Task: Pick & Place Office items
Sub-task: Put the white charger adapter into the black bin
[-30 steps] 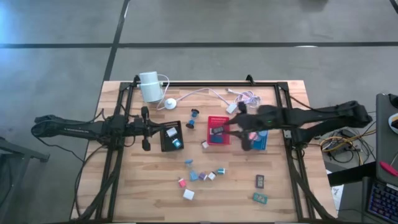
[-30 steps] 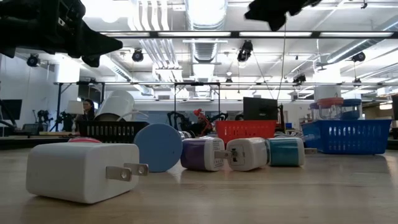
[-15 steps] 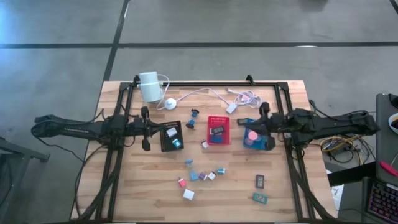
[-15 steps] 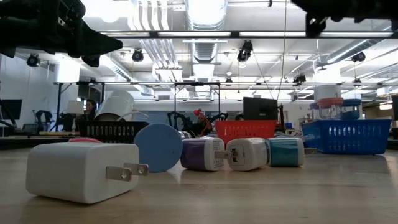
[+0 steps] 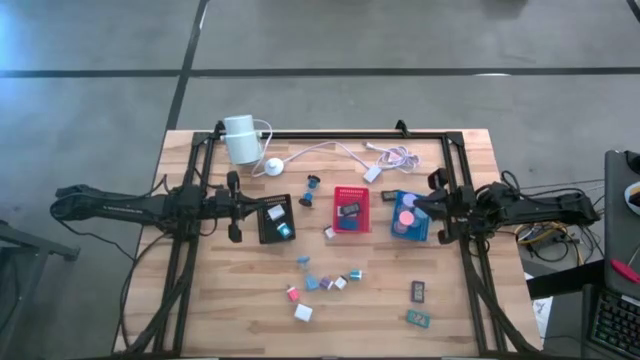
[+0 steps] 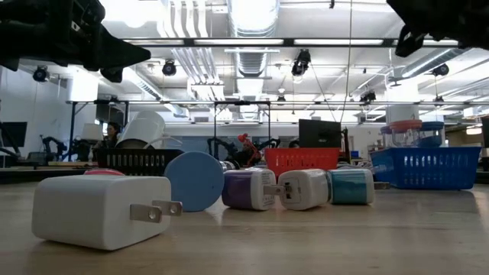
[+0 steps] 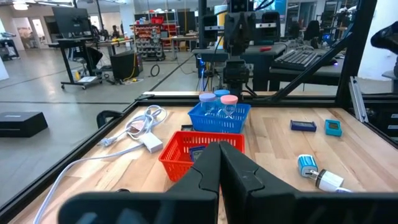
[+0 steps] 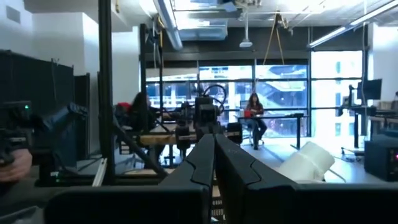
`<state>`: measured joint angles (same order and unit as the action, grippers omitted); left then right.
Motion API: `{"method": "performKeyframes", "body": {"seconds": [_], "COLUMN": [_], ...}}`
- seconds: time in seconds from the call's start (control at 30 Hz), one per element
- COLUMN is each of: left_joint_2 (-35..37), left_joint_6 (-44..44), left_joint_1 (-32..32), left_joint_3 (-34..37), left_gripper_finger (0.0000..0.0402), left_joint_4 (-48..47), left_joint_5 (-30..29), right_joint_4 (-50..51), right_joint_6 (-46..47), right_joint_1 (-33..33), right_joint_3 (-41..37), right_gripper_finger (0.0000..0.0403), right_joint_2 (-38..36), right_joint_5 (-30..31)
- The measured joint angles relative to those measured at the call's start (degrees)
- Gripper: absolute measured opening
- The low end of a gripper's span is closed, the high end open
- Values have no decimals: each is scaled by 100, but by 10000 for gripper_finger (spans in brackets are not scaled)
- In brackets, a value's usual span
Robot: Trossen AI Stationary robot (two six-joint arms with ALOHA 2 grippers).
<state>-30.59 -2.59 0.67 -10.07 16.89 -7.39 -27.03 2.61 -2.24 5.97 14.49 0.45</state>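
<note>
Several small office items lie loose on the wooden table: a cluster of white, blue, pink and purple blocks (image 5: 325, 282), a white block (image 5: 303, 313) nearer the front, and two dark clips (image 5: 418, 291) at the front right. Three trays stand in a row: the black tray (image 5: 277, 220) holds small blocks, the red tray (image 5: 351, 208) a dark clip, the blue tray (image 5: 408, 215) pastel discs. My left gripper (image 5: 248, 207) hovers shut, just left of the black tray. My right gripper (image 5: 422, 206) hovers shut at the blue tray's right side. Both hold nothing.
A white cylinder device (image 5: 240, 138) with its white cable (image 5: 330, 150) lies at the far edge. A blue item (image 5: 311, 190) lies between the black and red trays. A black frame (image 5: 460, 200) runs around the table.
My right gripper has drawn back from above the red tray toward the table's right edge, tipping up to about level. It now stands beside the blue tray. A dark clip lies in the red tray where the gripper was.
</note>
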Motion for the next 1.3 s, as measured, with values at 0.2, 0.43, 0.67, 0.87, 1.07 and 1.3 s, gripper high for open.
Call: {"method": "performKeyframes", "body": {"seconds": [0.2,0.43,0.67,0.87,1.07,1.3], "left_joint_2": [0,0,0,0,0,0], "left_joint_6": [-7,15,-24,-22,-17,5], "left_joint_1": [0,-2,-2,-2,-2,-2], "left_joint_3": [0,0,0,0,0,0], "left_gripper_finger": [7,7,7,7,7,7], "left_joint_4": [-1,-1,-1,-1,-1,-3], "left_joint_5": [-33,-165,-165,-167,-167,-163], "right_joint_4": [37,97,312,416,447,447], "right_joint_6": [-103,-307,-348,-284,-276,-302], "right_joint_1": [0,1,2,0,0,0], "right_joint_3": [-248,-534,-545,-545,-545,-545], "right_gripper_finger": [8,8,8,8,8,8], "right_joint_2": [-393,-590,-576,-574,-572,-572], "right_joint_5": [5,220,197,96,100,103]}}
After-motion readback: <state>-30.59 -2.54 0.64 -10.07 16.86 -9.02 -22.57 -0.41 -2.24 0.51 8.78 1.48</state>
